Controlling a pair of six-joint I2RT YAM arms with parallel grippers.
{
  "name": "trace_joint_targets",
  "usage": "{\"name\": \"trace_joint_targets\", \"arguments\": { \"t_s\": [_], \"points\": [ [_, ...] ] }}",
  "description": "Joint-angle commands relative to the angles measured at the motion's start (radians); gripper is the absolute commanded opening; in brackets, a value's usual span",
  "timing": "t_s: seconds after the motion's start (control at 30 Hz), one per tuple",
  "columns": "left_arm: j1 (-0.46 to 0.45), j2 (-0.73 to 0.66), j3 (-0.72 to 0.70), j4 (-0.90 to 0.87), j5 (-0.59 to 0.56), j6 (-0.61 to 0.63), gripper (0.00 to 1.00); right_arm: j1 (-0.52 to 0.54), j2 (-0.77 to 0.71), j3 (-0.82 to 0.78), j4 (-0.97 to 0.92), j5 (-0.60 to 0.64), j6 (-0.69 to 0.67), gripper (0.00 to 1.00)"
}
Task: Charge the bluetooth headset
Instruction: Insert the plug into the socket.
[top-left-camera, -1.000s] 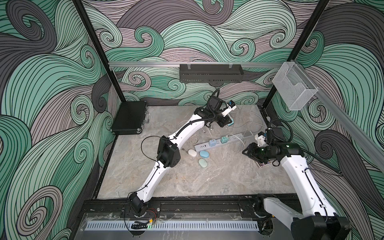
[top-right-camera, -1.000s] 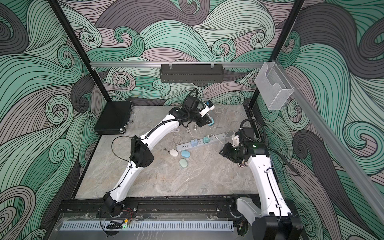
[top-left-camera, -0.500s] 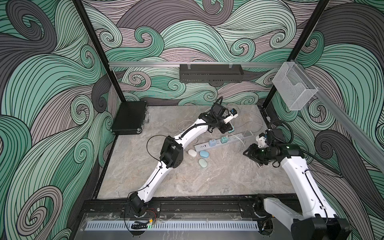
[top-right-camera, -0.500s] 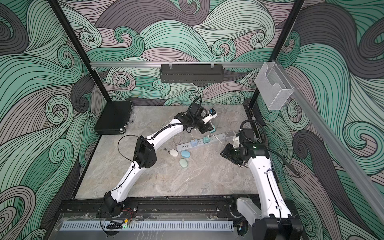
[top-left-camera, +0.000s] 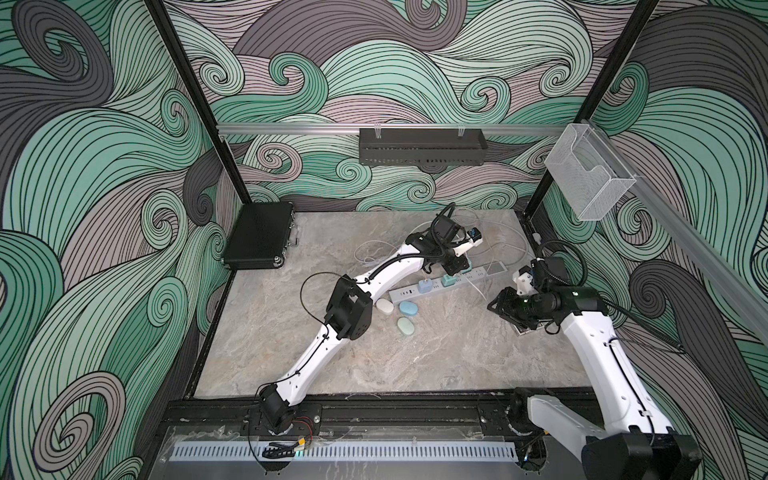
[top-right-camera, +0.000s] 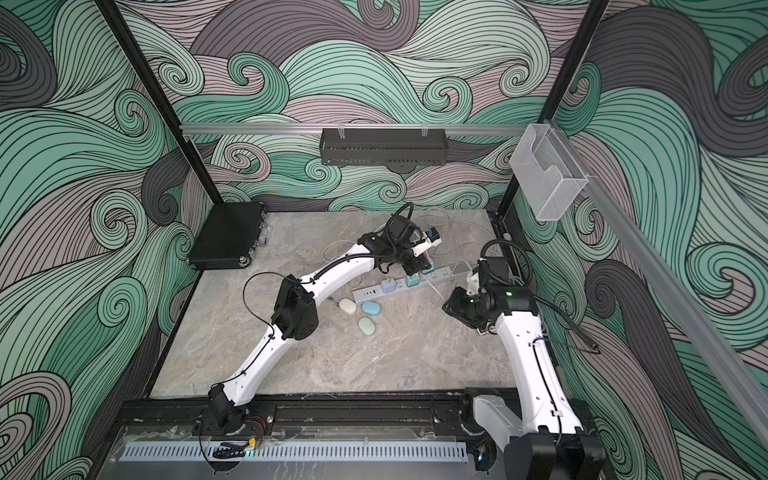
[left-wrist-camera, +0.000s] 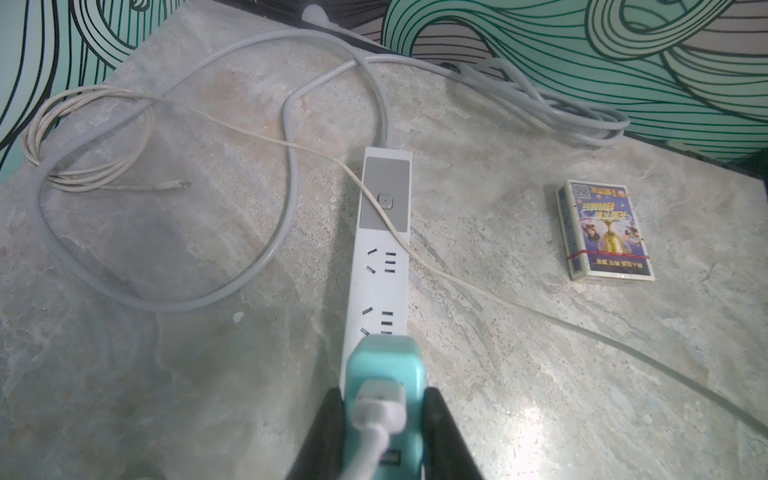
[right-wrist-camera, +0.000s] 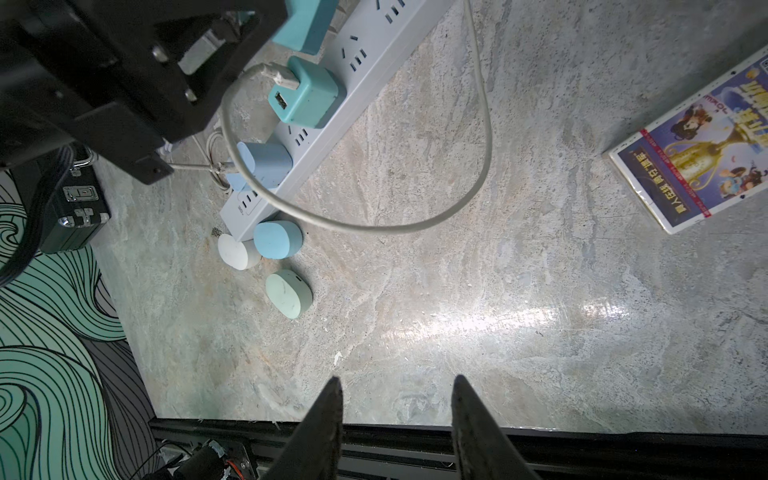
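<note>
Marble tabletop (top-left-camera: 415, 353), swirled walls (top-left-camera: 374, 83), power strip (left-wrist-camera: 376, 286)

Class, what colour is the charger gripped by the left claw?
Teal charger block; left wrist view shows best.

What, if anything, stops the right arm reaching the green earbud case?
Probably nothing, so yes. The right gripper is open and empty, with bare table between it and the green earbud case. The cable loop lies beyond it, and the left gripper is busy clamping the teal charger.
</note>
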Motion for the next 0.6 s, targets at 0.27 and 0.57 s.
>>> {"name": "trace_joint_targets", "arguments": {
  "t_s": [0.27,0.57],
  "points": [
    [-0.016,0.05,0.015,-0.062,-0.065,0.062,0.0,-0.007,-0.012,0.007,-0.01,0.014,0.007,0.43],
    [-0.027,0.054,0.001,-0.074,-0.037,0.067,0.0,-0.007,-0.004,-0.001,0.0,0.014,0.007,0.43]
  ]
}}
